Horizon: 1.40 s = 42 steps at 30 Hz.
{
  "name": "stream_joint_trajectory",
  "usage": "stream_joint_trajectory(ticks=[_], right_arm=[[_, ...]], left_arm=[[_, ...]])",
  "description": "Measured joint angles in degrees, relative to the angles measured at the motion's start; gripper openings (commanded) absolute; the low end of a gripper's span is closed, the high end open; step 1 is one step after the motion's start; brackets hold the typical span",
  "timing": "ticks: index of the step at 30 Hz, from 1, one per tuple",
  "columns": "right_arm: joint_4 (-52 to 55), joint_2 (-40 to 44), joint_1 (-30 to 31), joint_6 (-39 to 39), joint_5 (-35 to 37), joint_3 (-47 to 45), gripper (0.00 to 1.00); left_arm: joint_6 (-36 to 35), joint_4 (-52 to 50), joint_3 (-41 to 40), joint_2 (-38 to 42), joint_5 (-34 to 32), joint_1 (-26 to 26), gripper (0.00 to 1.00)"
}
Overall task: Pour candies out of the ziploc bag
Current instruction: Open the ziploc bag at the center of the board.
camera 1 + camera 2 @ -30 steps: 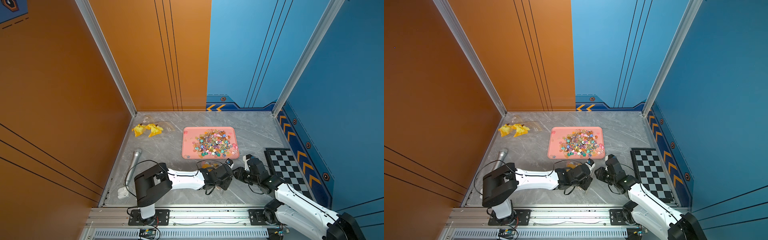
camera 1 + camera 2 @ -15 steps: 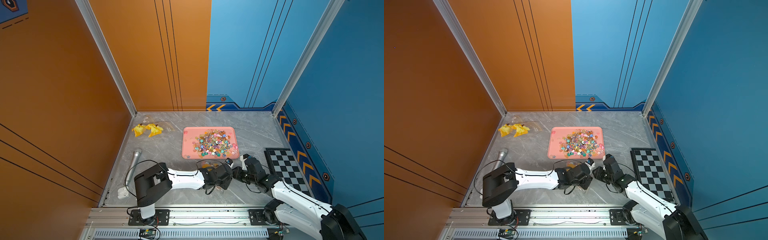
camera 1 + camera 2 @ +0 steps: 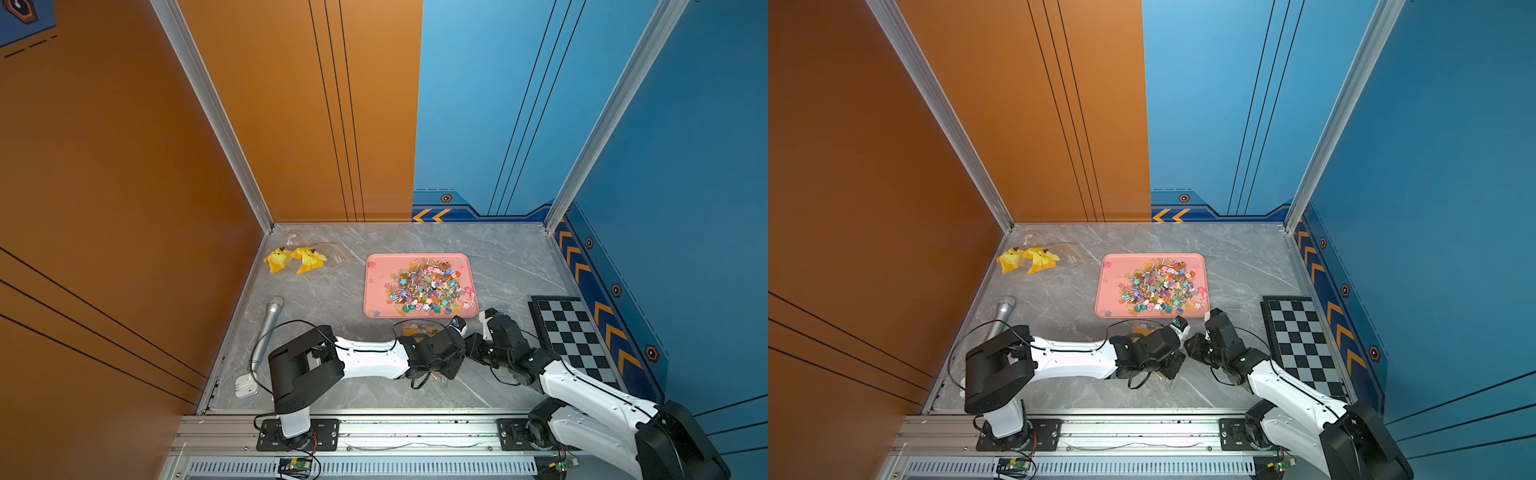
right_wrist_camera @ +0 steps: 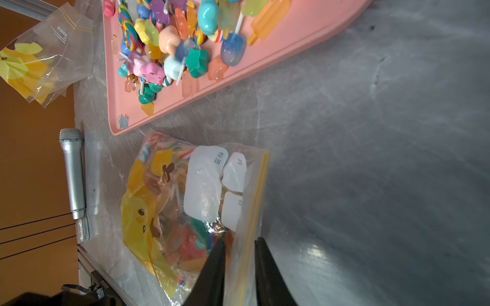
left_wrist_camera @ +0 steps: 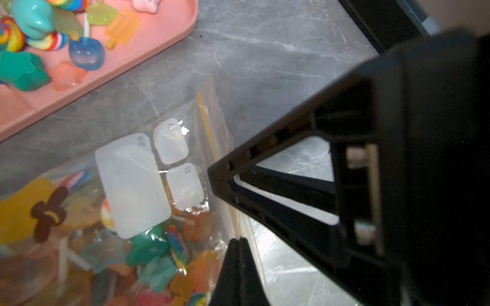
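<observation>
**Both top views:** a pink tray [image 3: 372, 286] in the middle of the tabletop [image 3: 328, 299] carried a heap of candies [image 3: 428, 286]. 2 flat, empty-looking bags [image 3: 305, 257] lay in the far left corner. The ziploc bag [image 3: 415, 331] lay flat just in front of the tray, with both arms meeting over it.

**Left wrist:** the left end effector [image 5: 238, 247] was pinched shut on the bag's yellow zip edge. The bag was full of sweets.

**Right wrist:** the right end effector [image 4: 240, 245] stood narrow, with the zip edge between its jaws. It was not yet clamped.

**Status, judged:** this bag was at an early stage. Its mouth looked unopened, and lifting and tipping over the tray remained.
</observation>
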State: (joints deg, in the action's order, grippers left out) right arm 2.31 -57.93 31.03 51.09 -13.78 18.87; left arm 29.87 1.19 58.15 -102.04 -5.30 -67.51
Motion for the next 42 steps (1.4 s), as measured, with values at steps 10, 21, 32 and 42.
stream_joint_trajectory(ticks=[10, 21, 32, 42], right_arm=[[1.70, 5.92, 0.17, -0.02, 0.07, -0.83, 0.26], [0.42, 2.25, 1.14, 0.44, 0.02, -2.56, 0.25], [-1.51, 0.70, 1.99, 0.90, 0.07, -2.56, 0.21], [-1.51, 0.70, 2.58, 1.44, 0.22, -2.56, 0.04]], left_arm=[[0.00, 0.76, 0.00, -0.02, 0.26, 0.48, 0.00], [0.00, 0.76, 0.02, -0.02, 0.87, 0.76, 0.00], [0.00, 0.79, 0.00, -0.02, 0.87, 0.81, 0.00], [0.00, 0.81, -0.24, 0.00, 0.87, 0.81, 0.00]])
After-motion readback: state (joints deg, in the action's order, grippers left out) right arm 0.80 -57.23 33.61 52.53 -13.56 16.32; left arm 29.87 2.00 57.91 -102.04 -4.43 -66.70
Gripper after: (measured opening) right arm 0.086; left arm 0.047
